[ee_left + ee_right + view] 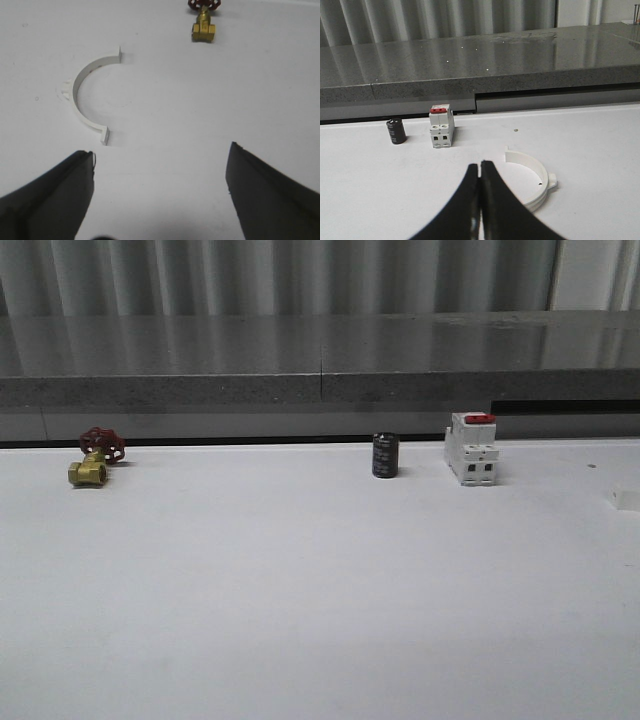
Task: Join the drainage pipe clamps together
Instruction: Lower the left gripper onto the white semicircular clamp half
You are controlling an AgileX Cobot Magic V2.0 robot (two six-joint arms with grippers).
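Observation:
One drainage pipe clamp point(85, 93), a white half-ring with end flanges, lies flat on the white table in the left wrist view. My left gripper point(160, 160) is open, its dark fingers point(65, 190) spread wide just short of the half-ring's nearer flange, with bare table between them. The other drainage pipe clamp point(535, 180) lies on the table in the right wrist view, its side tab facing outward. My right gripper point(480, 165) is shut with nothing in it, its tips beside that half-ring's open side.
A brass valve with a red handwheel point(93, 458) stands at the back left of the table point(320, 620). A black cylinder point(386, 456) and a white boxy breaker with a red top point(471, 448) stand at the back right. A grey ledge point(320, 360) runs behind the table.

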